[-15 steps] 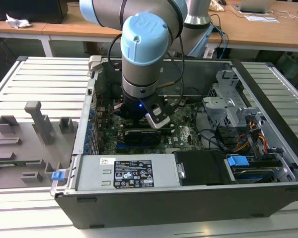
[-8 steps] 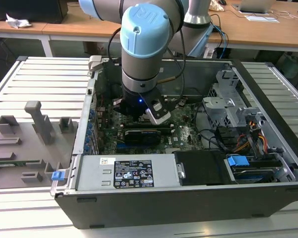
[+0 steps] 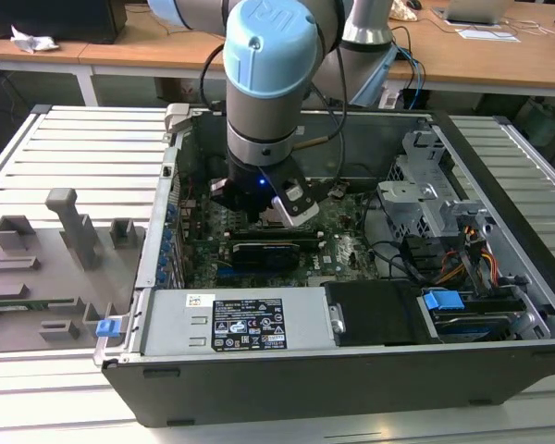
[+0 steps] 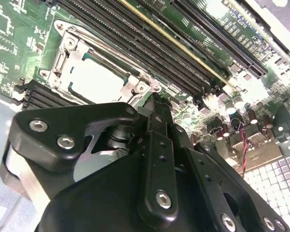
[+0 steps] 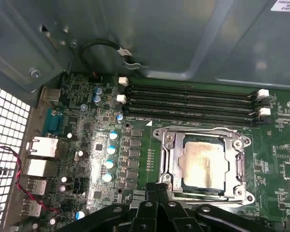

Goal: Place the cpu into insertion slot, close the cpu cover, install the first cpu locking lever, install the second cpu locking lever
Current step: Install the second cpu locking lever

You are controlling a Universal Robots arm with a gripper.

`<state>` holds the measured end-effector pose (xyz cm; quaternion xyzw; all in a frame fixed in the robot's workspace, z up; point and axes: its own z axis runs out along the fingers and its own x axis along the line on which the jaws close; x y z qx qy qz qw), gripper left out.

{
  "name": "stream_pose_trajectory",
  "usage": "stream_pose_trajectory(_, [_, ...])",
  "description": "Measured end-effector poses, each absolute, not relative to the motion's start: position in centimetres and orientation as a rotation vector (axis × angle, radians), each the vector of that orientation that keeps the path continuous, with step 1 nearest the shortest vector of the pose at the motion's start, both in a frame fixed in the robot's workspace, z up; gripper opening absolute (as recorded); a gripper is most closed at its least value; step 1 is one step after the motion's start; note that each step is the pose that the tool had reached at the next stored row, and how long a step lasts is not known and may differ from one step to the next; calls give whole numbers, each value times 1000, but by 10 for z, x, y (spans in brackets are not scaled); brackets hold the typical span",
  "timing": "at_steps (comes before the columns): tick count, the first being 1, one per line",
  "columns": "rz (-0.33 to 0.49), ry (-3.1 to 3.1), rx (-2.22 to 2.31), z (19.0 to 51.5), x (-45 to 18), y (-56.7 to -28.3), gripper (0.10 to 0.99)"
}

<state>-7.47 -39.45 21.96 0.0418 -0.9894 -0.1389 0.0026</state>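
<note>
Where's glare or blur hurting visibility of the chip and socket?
Second wrist view: glare whitens the chip and the board at the frame edge; the gripper up close looks soft. First wrist view: even light, chip clear inside its metal frame. Exterior view: the arm shades the board.

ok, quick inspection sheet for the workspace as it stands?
Surface: slatted metal table carrying an open computer case.
Job's things: cpu lies in the insertion slot; cpu cover is down around it.
Clutter: grey fixture blocks on the table at the exterior view's left.
Hand: hand is low over the motherboard, at the slot's edge.
Cables: red and black wire pair by the rear ports; a wire bundle beside the drive cage.
Surroundings: wooden desks behind the table.
</note>
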Motion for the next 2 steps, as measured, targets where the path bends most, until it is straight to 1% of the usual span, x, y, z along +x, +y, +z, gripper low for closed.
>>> stream_pose_trajectory(2, [-435, -3103, 131, 220, -75, -395, 106])
